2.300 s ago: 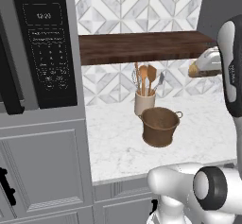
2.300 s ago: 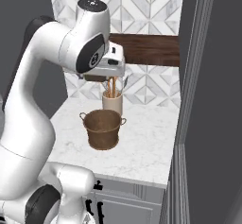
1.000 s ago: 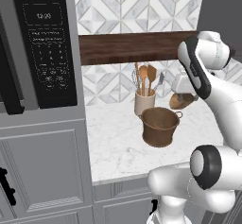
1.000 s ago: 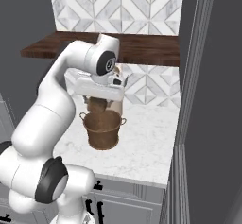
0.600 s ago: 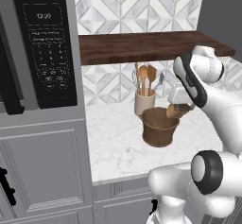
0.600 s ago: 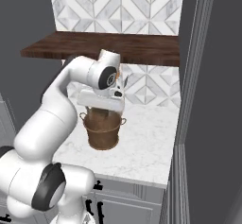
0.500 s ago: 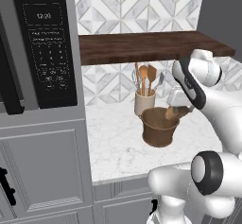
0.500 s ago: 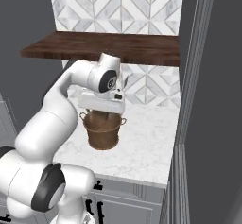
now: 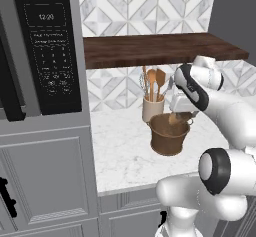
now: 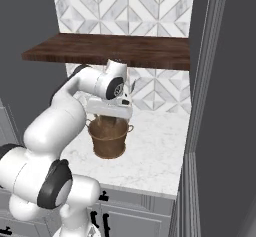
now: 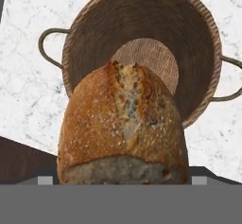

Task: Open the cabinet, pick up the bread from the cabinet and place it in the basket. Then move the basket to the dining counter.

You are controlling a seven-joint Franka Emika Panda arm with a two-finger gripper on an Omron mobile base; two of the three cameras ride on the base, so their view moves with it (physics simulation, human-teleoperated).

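White marble surface (image 9: pixel 125 156) carries the work, with grey panelled fronts below and a patterned tile backsplash behind.

1. Pincer (image 9: pixel 178 117): positioned directly over the basket mouth. Its jaws stand wide, spread across the bread (image 11: pixel 124 128), which sits between them. The hand view shows the loaf large and close, scored crust facing the camera, with the basket floor visible beyond it at 12 o'clock. The loaf is held above the opening so that, on release, it should drop inside rather than onto the rim.

2. Basket (image 9: pixel 169 136): upright on the surface, interior bare, woven wall tapering downward. Side handles (image 11: pixel 47 38) appear at 9 and 3 o'clock in the hand view. Bread is not yet resting on the basket floor.

3. Utensil jar (image 9: pixel 152 108): cream, holding wooden spoons, just behind the basket at 11 o'clock in the left base view. It is close enough to be a contact risk when the basket is lifted.

4. Wooden shelf (image 9: pixel 160 48): dark, overhanging the surface above the arm; it limits vertical clearance.

5. Microwave (image 9: pixel 47 51): black, at 9 o'clock, well apart from the basket.
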